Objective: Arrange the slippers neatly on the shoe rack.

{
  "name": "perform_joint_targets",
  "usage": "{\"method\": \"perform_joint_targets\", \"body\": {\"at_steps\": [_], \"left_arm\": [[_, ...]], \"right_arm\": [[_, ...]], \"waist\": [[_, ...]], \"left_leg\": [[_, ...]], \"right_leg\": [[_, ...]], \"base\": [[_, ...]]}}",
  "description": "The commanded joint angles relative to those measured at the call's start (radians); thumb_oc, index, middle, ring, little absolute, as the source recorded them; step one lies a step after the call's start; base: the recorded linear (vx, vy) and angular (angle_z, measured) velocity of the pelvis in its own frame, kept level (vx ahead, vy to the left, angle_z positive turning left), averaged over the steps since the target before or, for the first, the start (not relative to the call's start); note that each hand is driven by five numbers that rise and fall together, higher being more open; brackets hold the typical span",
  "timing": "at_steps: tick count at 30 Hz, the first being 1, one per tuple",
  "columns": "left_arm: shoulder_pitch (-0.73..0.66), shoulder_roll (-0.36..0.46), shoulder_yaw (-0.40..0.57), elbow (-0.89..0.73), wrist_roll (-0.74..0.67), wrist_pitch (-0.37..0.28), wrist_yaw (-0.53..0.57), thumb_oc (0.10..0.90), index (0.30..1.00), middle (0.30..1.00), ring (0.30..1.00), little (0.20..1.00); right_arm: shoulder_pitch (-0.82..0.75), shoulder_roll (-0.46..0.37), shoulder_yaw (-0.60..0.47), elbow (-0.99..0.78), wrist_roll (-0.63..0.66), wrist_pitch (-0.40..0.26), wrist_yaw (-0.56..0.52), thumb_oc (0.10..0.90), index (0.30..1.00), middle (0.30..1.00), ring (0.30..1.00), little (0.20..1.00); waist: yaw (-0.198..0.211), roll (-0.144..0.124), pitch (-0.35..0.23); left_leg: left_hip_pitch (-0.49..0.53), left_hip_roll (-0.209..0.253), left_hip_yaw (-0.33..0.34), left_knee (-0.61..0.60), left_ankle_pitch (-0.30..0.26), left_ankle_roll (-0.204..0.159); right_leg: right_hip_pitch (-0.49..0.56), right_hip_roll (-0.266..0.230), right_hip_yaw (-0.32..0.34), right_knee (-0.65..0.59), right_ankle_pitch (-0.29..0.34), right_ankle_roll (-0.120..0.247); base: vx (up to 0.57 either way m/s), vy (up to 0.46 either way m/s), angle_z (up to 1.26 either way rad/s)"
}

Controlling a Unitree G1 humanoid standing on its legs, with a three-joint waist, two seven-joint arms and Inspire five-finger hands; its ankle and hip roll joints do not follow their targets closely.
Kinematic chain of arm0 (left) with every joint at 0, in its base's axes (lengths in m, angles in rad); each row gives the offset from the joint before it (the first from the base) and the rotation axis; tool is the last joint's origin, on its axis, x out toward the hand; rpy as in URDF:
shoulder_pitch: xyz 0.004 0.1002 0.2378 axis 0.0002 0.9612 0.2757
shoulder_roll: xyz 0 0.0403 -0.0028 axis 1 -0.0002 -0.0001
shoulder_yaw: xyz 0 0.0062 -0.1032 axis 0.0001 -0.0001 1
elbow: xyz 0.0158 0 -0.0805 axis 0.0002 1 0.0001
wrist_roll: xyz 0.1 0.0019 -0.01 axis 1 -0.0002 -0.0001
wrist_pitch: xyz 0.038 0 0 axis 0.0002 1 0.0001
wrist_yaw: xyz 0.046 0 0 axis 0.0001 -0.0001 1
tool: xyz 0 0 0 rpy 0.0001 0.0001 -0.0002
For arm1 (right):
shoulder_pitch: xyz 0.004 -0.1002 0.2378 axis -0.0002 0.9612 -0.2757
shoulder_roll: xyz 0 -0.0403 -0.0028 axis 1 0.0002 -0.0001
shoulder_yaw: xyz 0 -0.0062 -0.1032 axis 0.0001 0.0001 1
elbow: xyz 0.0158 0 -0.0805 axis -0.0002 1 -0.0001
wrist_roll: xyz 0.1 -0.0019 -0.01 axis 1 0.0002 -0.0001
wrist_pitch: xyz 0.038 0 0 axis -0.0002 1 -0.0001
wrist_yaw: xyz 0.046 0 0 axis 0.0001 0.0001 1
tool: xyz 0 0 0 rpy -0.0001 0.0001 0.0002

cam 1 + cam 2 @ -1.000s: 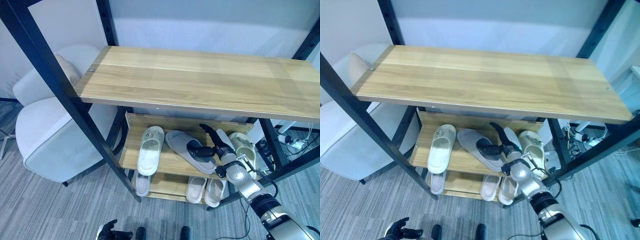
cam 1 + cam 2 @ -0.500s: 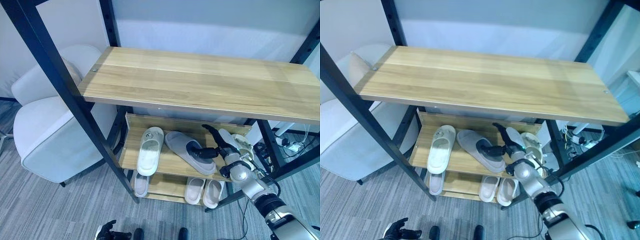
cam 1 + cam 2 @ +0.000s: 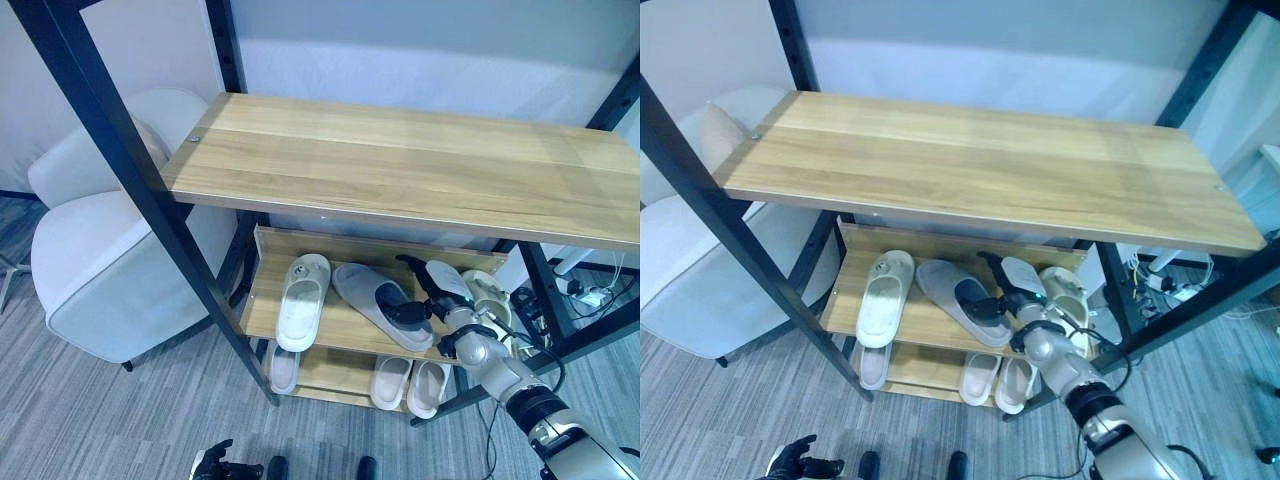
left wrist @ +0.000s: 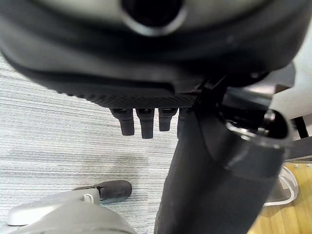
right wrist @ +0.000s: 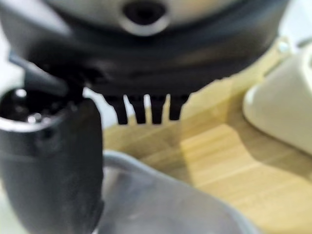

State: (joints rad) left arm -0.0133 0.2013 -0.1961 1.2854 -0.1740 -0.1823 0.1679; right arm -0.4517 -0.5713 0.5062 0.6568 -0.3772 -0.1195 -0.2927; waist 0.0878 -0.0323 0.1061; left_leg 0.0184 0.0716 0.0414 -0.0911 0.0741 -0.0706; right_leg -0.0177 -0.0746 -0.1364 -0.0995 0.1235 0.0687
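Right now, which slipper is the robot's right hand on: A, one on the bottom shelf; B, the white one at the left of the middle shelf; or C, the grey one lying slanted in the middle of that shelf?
C: the right hand has its thumb in the opening of the slanted grey slipper on the middle shelf.

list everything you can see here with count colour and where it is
shoe rack: one, light wood shelves on a black frame, centre
grey slipper: one, lying askew on the middle shelf, the right hand on its strap
white slipper: one, left part of the middle shelf, pointing to the back
cream slippers: at least one, right end of the middle shelf, partly hidden by the hand
pale slippers: three, bottom shelf, one left, two right
armchair: one, pale grey, left of the rack
right hand: dark, thumb in the grey slipper's opening
left hand: dark, low over the carpet
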Motion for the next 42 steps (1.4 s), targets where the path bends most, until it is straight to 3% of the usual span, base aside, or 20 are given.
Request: {"method": "perform_joint_targets", "body": {"at_steps": [1,10,20,28,33,35,37,42], "left_arm": [[-0.058,-0.016,-0.091,0.049,0.028,-0.03,0.024,0.8,0.9,0.9,0.9,0.9],[-0.053,-0.02,-0.092,0.055,0.012,-0.029,0.037,0.8,0.9,0.9,0.9,0.9],[-0.056,-0.029,-0.067,0.065,0.004,-0.02,0.042,0.8,0.9,0.9,0.9,0.9],[-0.047,-0.035,-0.041,0.071,0.042,-0.011,0.033,0.8,0.9,0.9,0.9,0.9],[-0.056,-0.042,-0.028,0.049,0.059,-0.011,0.029,0.8,0.9,0.9,0.9,0.9],[-0.056,-0.038,-0.026,0.041,0.063,-0.013,0.026,0.8,0.9,0.9,0.9,0.9],[-0.057,-0.045,-0.022,0.037,0.077,-0.016,0.016,0.8,0.9,0.9,0.9,0.9],[-0.037,-0.053,-0.02,0.025,0.084,-0.022,0.01,0.8,0.9,0.9,0.9,0.9]], "right_arm": [[-0.189,-0.005,-0.057,0.05,0.029,-0.024,-0.128,0.4,0.3,0.3,0.3,0.3],[-0.191,0.018,-0.074,0.064,0.082,-0.024,-0.152,0.4,0.3,0.3,0.3,0.3],[-0.047,0.009,-0.184,0.017,0.098,-0.008,-0.193,0.4,0.3,0.3,0.3,0.3],[0.13,0.014,-0.283,-0.263,0.064,-0.041,-0.182,0.4,0.3,0.3,0.3,0.3],[0.258,0.058,-0.312,-0.471,0.059,-0.087,-0.139,0.4,0.3,0.3,0.3,0.3],[0.298,0.097,-0.298,-0.53,0.136,-0.119,-0.099,0.4,0.3,0.3,0.3,0.3],[0.352,0.108,-0.253,-0.66,0.126,-0.151,-0.036,0.4,0.3,0.3,0.3,0.3],[0.407,0.098,-0.224,-0.742,0.041,-0.16,-0.03,0.4,0.3,0.3,0.3,0.3]], "waist": [[0.019,-0.013,0.002],[0.023,-0.009,-0.005],[0.002,-0.011,-0.013],[-0.028,-0.014,-0.03],[-0.045,-0.016,-0.042],[-0.05,-0.018,-0.048],[-0.059,-0.018,-0.052],[-0.067,-0.014,-0.055]], "left_leg": [[0.01,-0.001,-0.017,0.004,-0.111,-0.002],[0.015,-0.007,-0.022,0.004,-0.113,0.0],[0.025,-0.01,-0.024,0.004,-0.119,0.004],[0.04,-0.007,-0.007,0.004,-0.126,0.009],[0.056,-0.006,0.004,0.004,-0.131,0.012],[0.061,-0.006,0.013,0.004,-0.134,0.014],[0.072,-0.005,0.023,0.004,-0.135,0.016],[0.081,-0.003,0.038,0.004,-0.135,0.018]], "right_leg": [[0.076,-0.076,-0.035,0.012,-0.16,0.071],[0.083,-0.078,-0.043,0.012,-0.161,0.07],[0.093,-0.08,-0.044,0.012,-0.156,0.072],[0.099,-0.082,-0.031,0.012,-0.151,0.074],[0.103,-0.081,-0.019,0.013,-0.148,0.074],[0.103,-0.082,-0.01,0.014,-0.147,0.074],[0.103,-0.083,0.002,0.017,-0.145,0.075],[0.101,-0.084,0.018,0.017,-0.14,0.077]], "base": [[0.01,0.006,0.05],[0.01,0.011,0.07],[-0.01,0.003,0.0],[-0.04,0.015,-0.03],[-0.06,0.029,-0.08],[-0.05,0.032,-0.17],[-0.06,0.006,-0.1],[-0.06,0.008,-0.15]]}}
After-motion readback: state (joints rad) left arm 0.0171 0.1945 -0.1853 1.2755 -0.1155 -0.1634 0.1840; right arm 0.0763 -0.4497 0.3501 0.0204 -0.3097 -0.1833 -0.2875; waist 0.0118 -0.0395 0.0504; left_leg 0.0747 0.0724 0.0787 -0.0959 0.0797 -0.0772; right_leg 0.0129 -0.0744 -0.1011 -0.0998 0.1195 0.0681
